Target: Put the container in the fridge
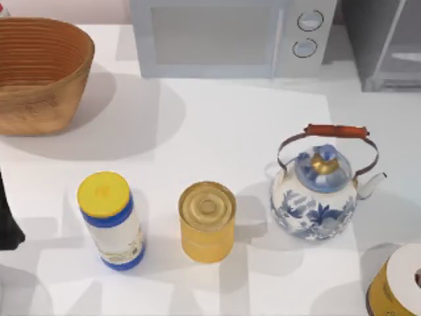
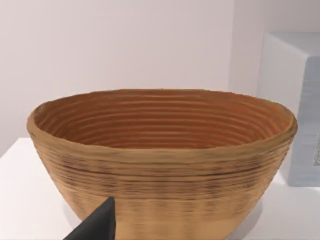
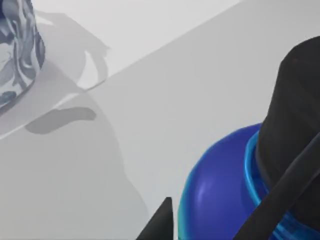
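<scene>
The container, a yellow round tin (image 1: 207,222) with a ribbed lid, stands upright at the table's front middle. The fridge (image 1: 388,46), dark grey with a pale framed door, sits at the back right corner, cut by the frame. My left arm (image 1: 6,220) is a dark shape at the left edge, far from the tin; one of its fingertips (image 2: 97,225) points at the basket (image 2: 160,165). In the right wrist view a dark fingertip (image 3: 161,220) lies beside a blue rounded object (image 3: 220,200) with a dark top.
A plastic bottle (image 1: 112,220) with a yellow lid stands left of the tin, a blue-and-white kettle (image 1: 319,194) to its right. A woven basket (image 1: 39,72) and a light grey microwave (image 1: 230,36) line the back. A white-topped yellow object (image 1: 398,283) sits front right.
</scene>
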Controlling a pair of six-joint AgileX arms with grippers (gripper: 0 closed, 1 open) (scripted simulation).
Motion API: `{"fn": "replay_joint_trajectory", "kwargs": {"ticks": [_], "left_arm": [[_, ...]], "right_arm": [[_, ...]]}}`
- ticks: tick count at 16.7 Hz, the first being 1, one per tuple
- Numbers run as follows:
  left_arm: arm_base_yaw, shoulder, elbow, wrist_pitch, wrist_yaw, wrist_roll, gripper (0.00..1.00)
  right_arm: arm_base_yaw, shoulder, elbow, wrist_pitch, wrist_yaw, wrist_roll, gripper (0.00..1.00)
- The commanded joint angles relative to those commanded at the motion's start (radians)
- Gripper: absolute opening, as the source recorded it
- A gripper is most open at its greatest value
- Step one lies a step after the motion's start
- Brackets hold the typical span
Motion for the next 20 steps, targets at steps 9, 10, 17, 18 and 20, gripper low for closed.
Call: {"fn": "replay_joint_trajectory", "kwargs": {"ticks": [9,10,17,18,20], "left_arm": [[0.000,0.000,0.000,0.000,0.000,0.000,1.00],[0.000,0.000,0.000,0.000,0.000,0.000,1.00],[0.000,0.000,0.000,0.000,0.000,0.000,1.00],[0.000,0.000,0.000,0.000,0.000,0.000,1.00],[0.000,0.000,0.000,0.000,0.000,0.000,1.00]], "right_arm": [[-0.004,-0.001,0.003,0.000,0.001,0.001,0.01],[-0.011,-0.004,0.012,-0.008,0.004,-0.003,0.01],[-0.072,0.001,0.200,-0.328,-0.024,-0.160,0.01],[-0.081,0.005,0.236,-0.397,-0.034,-0.202,0.01],[-0.108,0.018,0.308,-0.537,-0.052,-0.294,0.01]]}}
